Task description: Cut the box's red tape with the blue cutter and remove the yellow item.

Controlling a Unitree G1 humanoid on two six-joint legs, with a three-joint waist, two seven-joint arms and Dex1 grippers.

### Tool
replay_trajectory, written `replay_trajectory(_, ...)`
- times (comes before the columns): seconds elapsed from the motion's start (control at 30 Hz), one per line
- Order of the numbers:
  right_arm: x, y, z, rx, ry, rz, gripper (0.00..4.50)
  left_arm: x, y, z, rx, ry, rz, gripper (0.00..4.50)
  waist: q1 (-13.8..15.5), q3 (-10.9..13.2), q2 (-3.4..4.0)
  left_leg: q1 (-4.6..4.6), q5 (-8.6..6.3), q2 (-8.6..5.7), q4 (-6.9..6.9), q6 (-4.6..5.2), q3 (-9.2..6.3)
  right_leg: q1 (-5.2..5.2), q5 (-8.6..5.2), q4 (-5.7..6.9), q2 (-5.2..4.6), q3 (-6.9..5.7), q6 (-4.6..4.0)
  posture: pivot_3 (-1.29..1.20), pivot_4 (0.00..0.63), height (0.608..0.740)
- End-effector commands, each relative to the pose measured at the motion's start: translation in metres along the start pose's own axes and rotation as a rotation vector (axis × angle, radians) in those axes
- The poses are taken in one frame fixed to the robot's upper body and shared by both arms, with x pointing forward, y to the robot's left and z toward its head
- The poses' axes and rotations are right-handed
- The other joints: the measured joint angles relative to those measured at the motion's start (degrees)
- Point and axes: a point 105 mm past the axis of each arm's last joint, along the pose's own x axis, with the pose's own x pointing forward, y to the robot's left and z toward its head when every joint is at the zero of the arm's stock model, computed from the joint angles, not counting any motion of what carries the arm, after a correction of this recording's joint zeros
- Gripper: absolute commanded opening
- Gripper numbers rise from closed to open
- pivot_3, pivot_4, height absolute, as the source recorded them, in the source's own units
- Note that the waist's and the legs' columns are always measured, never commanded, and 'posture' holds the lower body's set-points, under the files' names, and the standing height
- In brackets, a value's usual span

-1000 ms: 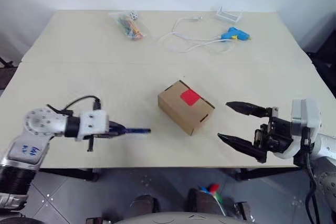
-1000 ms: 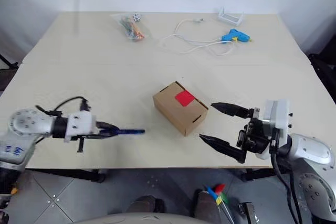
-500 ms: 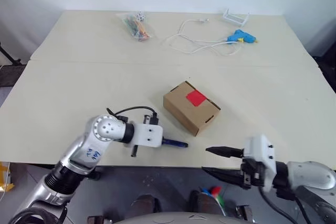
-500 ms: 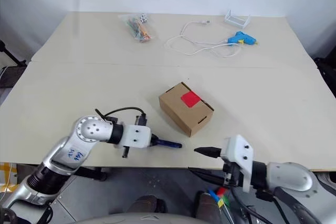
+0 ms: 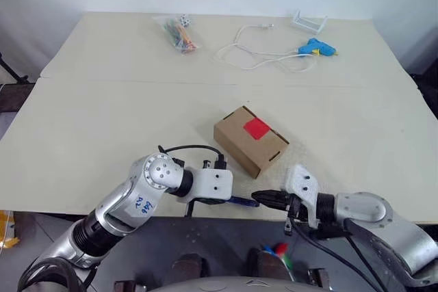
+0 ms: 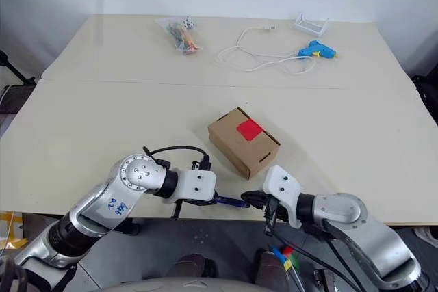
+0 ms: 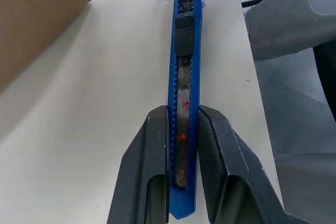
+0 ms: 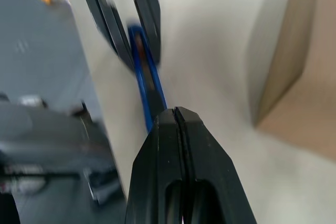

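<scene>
The left end effector [image 7: 181, 145] clamps its two black ribbed fingers [image 7: 152, 156] on the handle end of the blue cutter [image 7: 184, 77], a slim, flat, dark-blue plastic knife with a grooved slider, held low over the near edge of the pale, smooth worktop [image 5: 102, 114]. The right end effector [image 5: 263, 197], fingers pressed together, points leftward and meets the cutter's far tip. Just beyond both sits the box [image 5: 250, 140], brown corrugated cardboard, bearing the red tape [image 5: 257, 128], a small square patch on top. Well beyond it, at the far side, lie a light-blue glue gun [image 5: 316, 48] with looping white cord [image 5: 256, 56] and a clear bag of colourful bits [image 5: 174, 32].
</scene>
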Motion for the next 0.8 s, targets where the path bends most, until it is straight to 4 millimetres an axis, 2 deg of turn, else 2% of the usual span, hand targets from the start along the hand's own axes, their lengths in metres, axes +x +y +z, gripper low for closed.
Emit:
replay_trajectory(0.03,0.003,-0.001,0.004,-0.033,-0.016,0.009,0.01,0.014,-0.007,-0.007,-0.031,0.037,-0.019,0.43,0.0,0.0,0.0,0.0,0.0,0.0,0.02,0.01,0.0,0.02,0.0,-0.01,0.0,0.01,0.0,0.0,0.15,0.74)
replay_trajectory(0.23,0.012,0.012,-0.005,-0.017,0.003,0.086,0.01,0.016,-0.001,-0.005,-0.021,0.043,0.005,0.43,0.0,0.0,0.02,0.05,0.03,0.0,0.13,0.06,-0.03,0.13,0.0,-0.02,-0.03,0.05,0.0,0.0,0.15,0.74)
replay_trajectory(0.43,0.022,0.013,-0.009,0.006,-0.002,0.094,0.01,0.013,0.0,-0.004,-0.02,0.042,0.012,0.43,0.0,0.0,0.02,0.07,0.03,-0.01,0.14,0.06,-0.05,0.16,0.0,-0.02,-0.05,0.05,0.0,0.0,0.15,0.74)
replay_trajectory(0.63,0.043,0.012,0.002,0.034,-0.058,0.086,0.01,0.012,-0.001,-0.002,-0.013,0.037,0.014,0.43,-0.5,-0.1,0.03,0.09,0.06,0.02,0.16,0.01,-0.04,0.12,0.0,0.04,-0.04,0.06,-0.01,0.0,0.15,0.74)
replay_trajectory(0.8,0.037,0.016,0.011,0.035,-0.096,0.127,0.01,0.01,0.0,-0.005,-0.014,0.045,0.018,0.43,-0.4,-0.1,0.03,0.07,0.07,0.02,0.16,0.0,-0.08,0.1,0.0,0.07,-0.05,0.05,-0.02,0.0,0.15,0.74)
